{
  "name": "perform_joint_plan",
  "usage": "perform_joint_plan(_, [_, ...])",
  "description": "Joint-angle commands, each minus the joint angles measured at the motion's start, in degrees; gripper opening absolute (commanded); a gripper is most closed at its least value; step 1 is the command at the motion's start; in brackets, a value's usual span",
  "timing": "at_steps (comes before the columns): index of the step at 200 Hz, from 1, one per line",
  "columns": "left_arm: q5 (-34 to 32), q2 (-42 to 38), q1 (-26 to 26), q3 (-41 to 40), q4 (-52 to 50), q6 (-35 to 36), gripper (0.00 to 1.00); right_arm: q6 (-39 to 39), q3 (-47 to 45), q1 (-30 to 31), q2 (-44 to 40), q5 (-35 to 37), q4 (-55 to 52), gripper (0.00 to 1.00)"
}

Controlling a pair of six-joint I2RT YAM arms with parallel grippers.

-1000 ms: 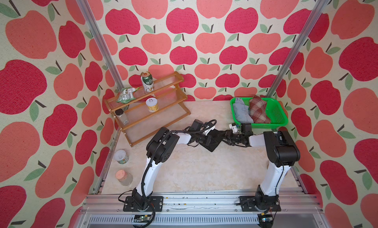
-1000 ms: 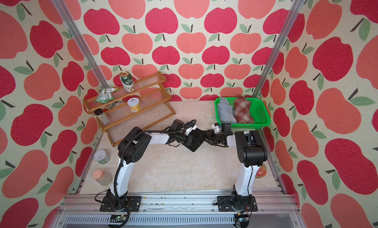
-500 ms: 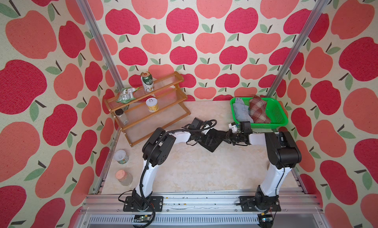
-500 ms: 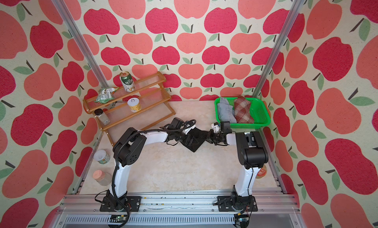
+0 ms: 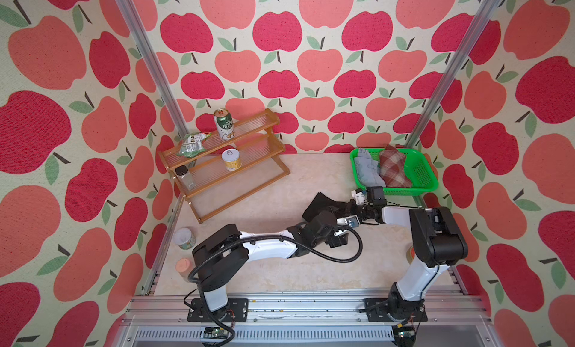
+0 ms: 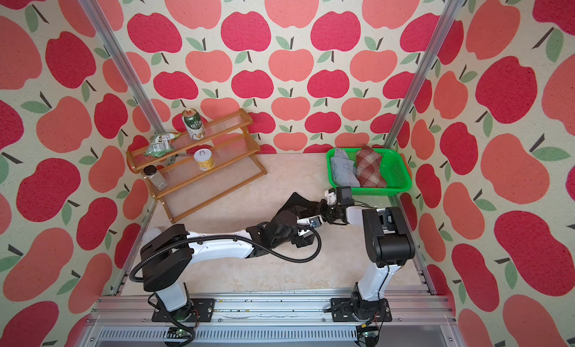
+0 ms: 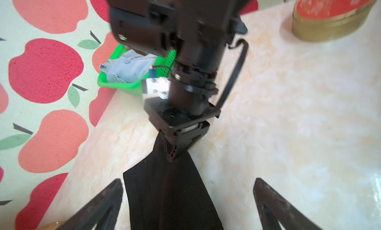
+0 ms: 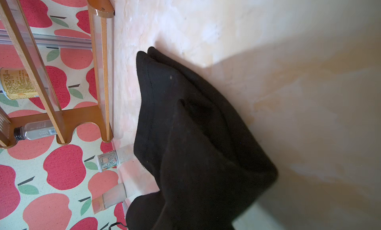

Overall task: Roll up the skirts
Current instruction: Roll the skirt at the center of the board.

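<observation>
Three skirts make up the work. Two of them, the denim skirt [image 5: 366,169] and the plaid skirt [image 5: 393,169], lie as compact bundles side by side in the green basket [image 5: 423,174] at the far right of the table [image 5: 280,277], the denim one to the left of the plaid; they appear already rolled and put away. The black skirt [image 5: 320,202] is outside the basket, near the table's middle and just in front of the basket's near left corner, part lifted and draped in loose folds rather than wound into a roll. In the left wrist view the right gripper [image 7: 172,156] pinches a peak of this black cloth between closed fingers, the fabric fanning out below the pinch. The left gripper [image 7: 187,200] stands with its fingers [image 7: 103,206] spread wide on either side of the cloth, holding nothing. The right wrist view shows the black skirt [image 8: 191,136] hanging in front of the lens, its lower part resting on the table. By this evidence, roughly two thirds of the task looks complete; what is left is to roll the black skirt and, probably, place it in the basket's free right side. A wooden rack [image 5: 224,161] with cans stands well apart at the far left.
</observation>
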Motion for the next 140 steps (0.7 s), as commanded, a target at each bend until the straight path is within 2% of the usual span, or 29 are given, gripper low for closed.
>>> perform_joint_plan(1, [-10.1, 5.5, -0.3, 0.7, 1.5, 8.3, 0.99, -1.5, -0.4, 0.4, -1.4, 1.3, -2.1, 0.0])
perform_joint_plan(26, [-13.7, 9.9, -1.0, 4.2, -1.6, 8.1, 0.99, -1.5, -0.1, 0.3, -1.5, 1.1, -2.4, 0.0])
perform_joint_plan(52, [-13.7, 11.7, -0.7, 6.4, -5.1, 5.7, 0.99, -1.7, -0.1, 0.1, -1.8, 1.1, -2.7, 0.0])
perform_joint_plan(105, [-18.8, 18.7, -0.3, 13.3, -12.1, 3.8, 0.99, -1.9, -0.4, -0.6, -1.8, 0.7, -2.7, 0.0])
perform_joint_plan(125, [-18.9, 20.8, -0.2, 15.7, -16.2, 2.7, 1.0, -1.9, -0.4, -1.0, -2.0, 0.5, -2.9, 0.0])
perform_joint_plan(140, [-18.5, 22.1, -0.3, 17.1, -19.0, 2.2, 0.93, -2.0, -0.5, -1.6, -2.1, 0.3, -3.0, 0.0])
